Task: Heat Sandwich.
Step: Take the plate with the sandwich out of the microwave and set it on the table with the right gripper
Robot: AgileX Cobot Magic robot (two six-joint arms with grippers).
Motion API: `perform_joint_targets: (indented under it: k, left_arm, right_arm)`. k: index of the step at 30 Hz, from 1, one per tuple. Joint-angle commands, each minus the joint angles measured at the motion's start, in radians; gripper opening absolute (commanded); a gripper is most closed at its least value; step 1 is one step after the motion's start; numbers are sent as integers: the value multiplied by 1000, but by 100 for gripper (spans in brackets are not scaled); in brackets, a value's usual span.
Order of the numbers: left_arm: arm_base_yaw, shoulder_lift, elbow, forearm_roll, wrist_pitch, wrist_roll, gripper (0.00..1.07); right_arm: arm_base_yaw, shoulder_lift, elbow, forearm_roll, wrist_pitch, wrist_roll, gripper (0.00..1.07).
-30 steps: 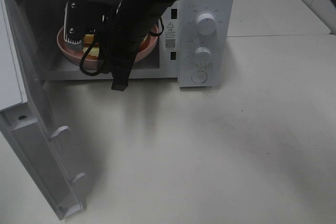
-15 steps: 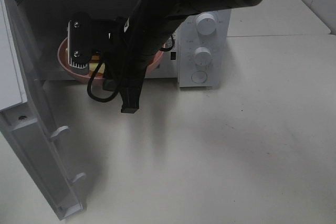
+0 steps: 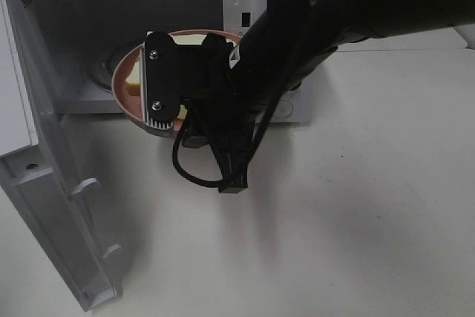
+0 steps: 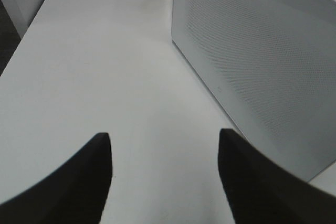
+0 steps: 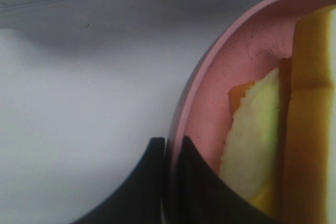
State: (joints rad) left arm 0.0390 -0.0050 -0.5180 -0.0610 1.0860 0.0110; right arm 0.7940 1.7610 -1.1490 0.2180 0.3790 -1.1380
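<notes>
Our right fingers [image 5: 169, 153] pinch the rim of a pink plate [image 5: 210, 77], one inside and one outside, closed tight on it. The sandwich [image 5: 294, 129] lies on that plate, held at the microwave [image 3: 44, 50] doorway above the bench [image 3: 356, 220]. Gripped by one edge only, the plate could tip and let the sandwich slide off. Our left fingers [image 4: 164, 182] hang spread apart, empty, beside the microwave's wall.

One white box-shaped microwave oven [image 3: 44, 50] with its door open; one round pink plate [image 3: 126, 90]; one small sandwich of pale bread and yellow filling [image 5: 294, 145] on it; two black robot hands, right hand [image 5: 168, 153] and left hand [image 4: 164, 145]; one white desk [image 3: 356, 206].
</notes>
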Motion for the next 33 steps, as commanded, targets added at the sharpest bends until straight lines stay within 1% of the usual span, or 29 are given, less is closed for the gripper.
perform_joint_targets:
  k: [1, 3, 8, 12, 18, 26, 33]
  left_arm:
    - [-3, -5, 3, 2, -18, -4, 58]
    - [-3, -5, 3, 2, -18, -4, 58]
    - [-3, -5, 3, 2, -18, -4, 58]
    - [-3, -5, 3, 2, -18, -4, 58]
    - [-3, -5, 3, 2, -18, -4, 58]
    - [-3, -5, 3, 2, -18, -4, 58]
    - [-3, -5, 3, 2, -18, -4, 58]
  right_arm:
    - [12, -62, 61, -10, -53, 4, 0]
    - [22, -107, 123, -9, -71, 3, 0]
    - [27, -145, 170, -4, -75, 3, 0]
    - [35, -226, 254, -2, -75, 11, 0]
    - [35, -290, 314, -2, -75, 27, 0]
    - [35, -403, 436, -2, -91, 52, 0]
    - [35, -463, 499, -2, -91, 56, 0]
